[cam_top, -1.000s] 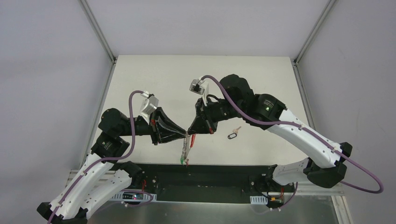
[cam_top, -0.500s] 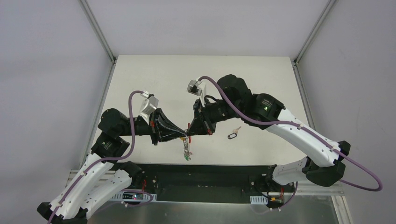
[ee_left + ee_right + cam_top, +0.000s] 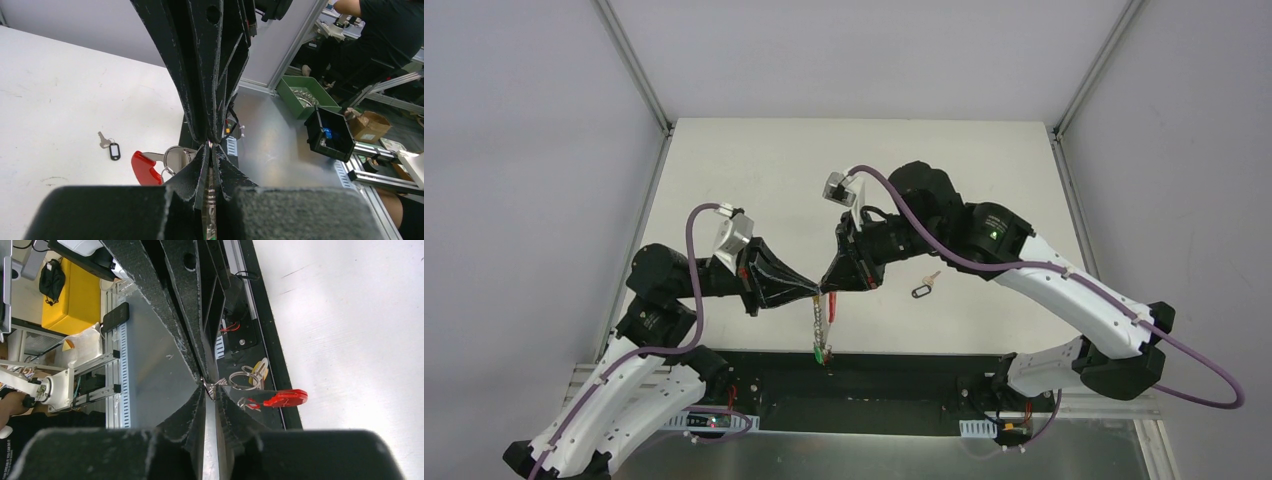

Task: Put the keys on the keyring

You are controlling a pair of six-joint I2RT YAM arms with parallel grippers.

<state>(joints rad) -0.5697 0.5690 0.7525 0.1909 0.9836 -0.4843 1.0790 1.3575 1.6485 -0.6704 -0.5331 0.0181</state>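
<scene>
Dangling keyring (image 3: pixel 822 322) pinched at its top by left hand (image 3: pixel 815 293); right hand (image 3: pixel 828 286) tip-to-tip beside it, grip unclear.

Two arms, each ending in one gripper: the left gripper (image 3: pixel 815 293) and the right gripper (image 3: pixel 826 284). One keyring (image 3: pixel 822 318) hangs where they meet; its keys bunch too tightly to count. One loose key (image 3: pixel 923 289) with one black tag lies on the one table (image 3: pixel 754 180).

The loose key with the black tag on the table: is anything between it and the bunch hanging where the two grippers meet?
Nothing visible. The key lies alone on the table, out past the right gripper, with only open surface between it and the hanging keyring.
</scene>
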